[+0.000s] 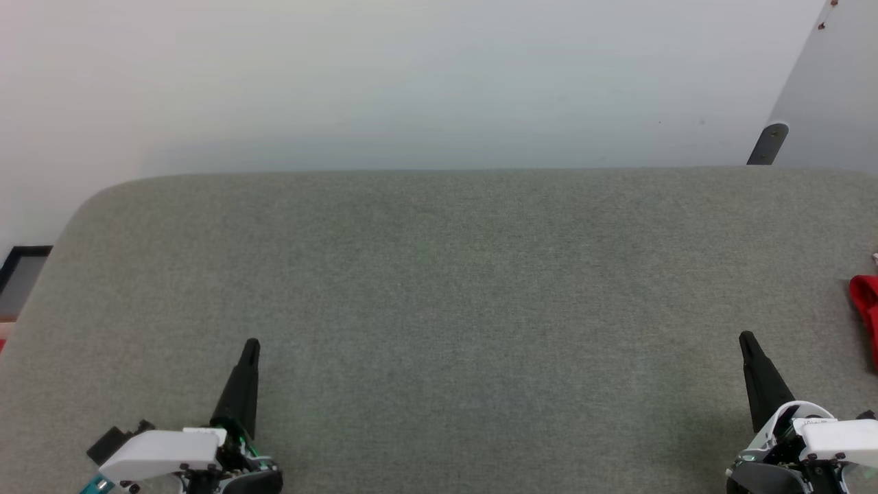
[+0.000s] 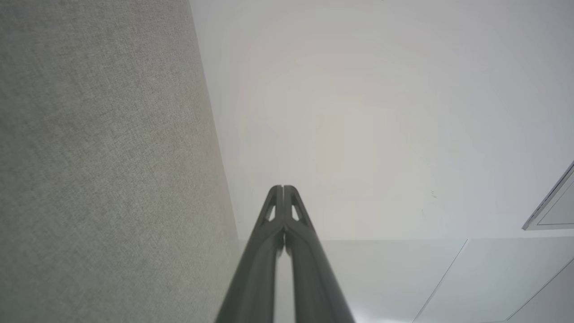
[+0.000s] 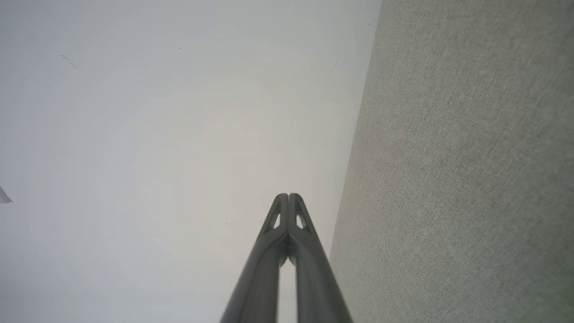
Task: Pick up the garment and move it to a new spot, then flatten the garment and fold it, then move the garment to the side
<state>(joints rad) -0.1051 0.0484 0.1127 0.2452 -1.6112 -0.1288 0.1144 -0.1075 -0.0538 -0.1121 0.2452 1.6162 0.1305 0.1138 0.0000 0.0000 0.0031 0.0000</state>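
Observation:
A bit of red cloth pokes in at the right edge of the head view, cut off by the frame; too little shows to tell whether it is the garment. My right gripper stands shut and empty at the lower right, to the left of that cloth and apart from it. At the lower left, my left gripper is shut too, with nothing in it. In the wrist views both the left gripper and the right gripper have their fingers pressed together, pointing past the table's far edge at the pale wall.
A grey fabric-covered table spans the head view, with rounded far corners and a white wall behind it. A dark frame sits past the table's left edge. A grey panel with a bracket leans at the top right.

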